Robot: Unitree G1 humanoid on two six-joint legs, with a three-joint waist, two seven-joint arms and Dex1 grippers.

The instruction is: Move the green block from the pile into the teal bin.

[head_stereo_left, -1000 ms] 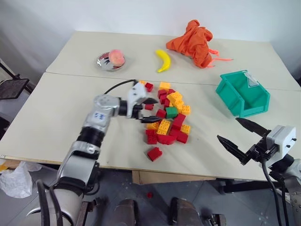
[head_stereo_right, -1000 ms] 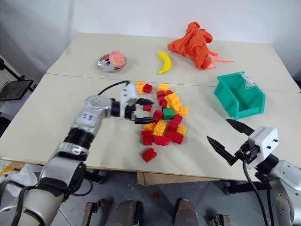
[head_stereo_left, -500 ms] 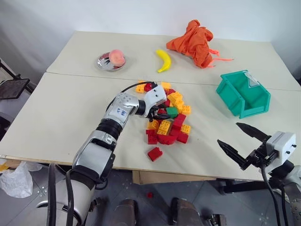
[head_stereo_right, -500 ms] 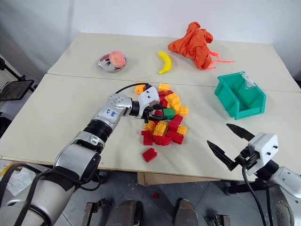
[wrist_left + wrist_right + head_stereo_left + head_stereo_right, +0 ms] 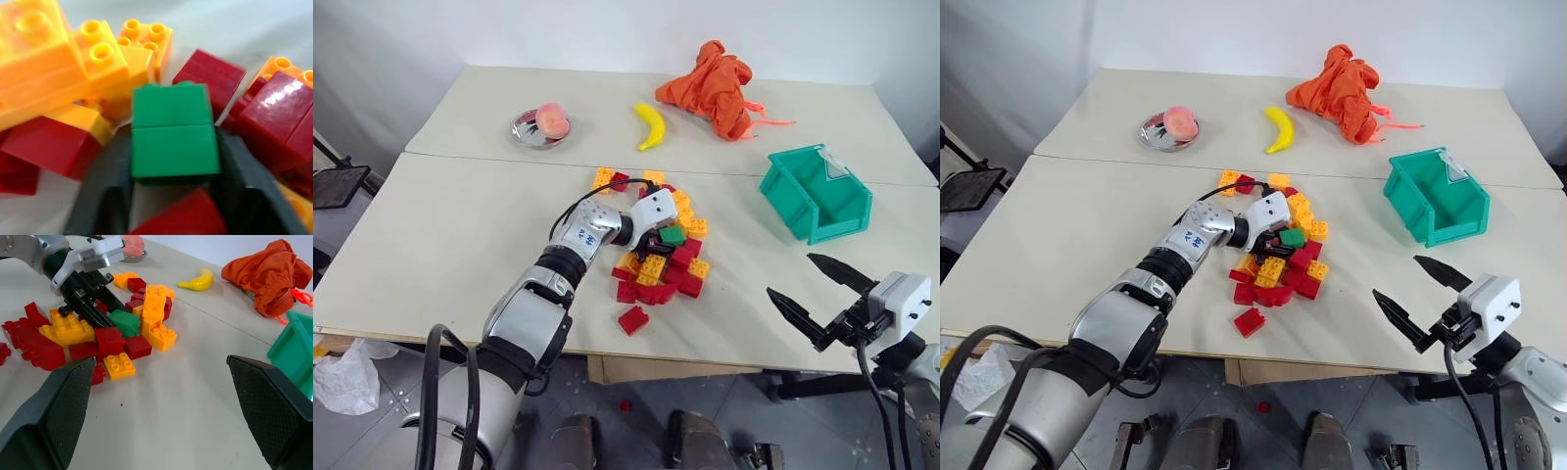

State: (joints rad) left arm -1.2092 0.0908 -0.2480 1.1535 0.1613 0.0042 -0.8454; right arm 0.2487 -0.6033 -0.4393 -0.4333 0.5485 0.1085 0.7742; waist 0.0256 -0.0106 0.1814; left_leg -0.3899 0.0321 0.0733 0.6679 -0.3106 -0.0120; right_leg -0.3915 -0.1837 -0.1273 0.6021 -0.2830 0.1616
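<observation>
**Left gripper at the green block in the pile**

Your left gripper point(image 5: 664, 235) is down in the pile point(image 5: 658, 250) near the middle of the worktop point(image 5: 460, 225), with its two black fingers point(image 5: 105, 196) on either side of the green block point(image 5: 173, 142). In the left wrist view each finger lies against a side of the block, so the gripper is clamped on it, and the block sits among the red and yellow-orange bricks. Your right gripper point(image 5: 822, 294) hangs at the worktop's near right edge with its fingers spread wide apart and nothing between them. The teal bin point(image 5: 818, 193) stands well apart from the pile, off to its right. On the far side of the worktop lie a banana point(image 5: 649, 124), a crumpled orange cloth point(image 5: 717, 86) and a small metal dish point(image 5: 533, 130) with a peach point(image 5: 551, 118) in it.
</observation>
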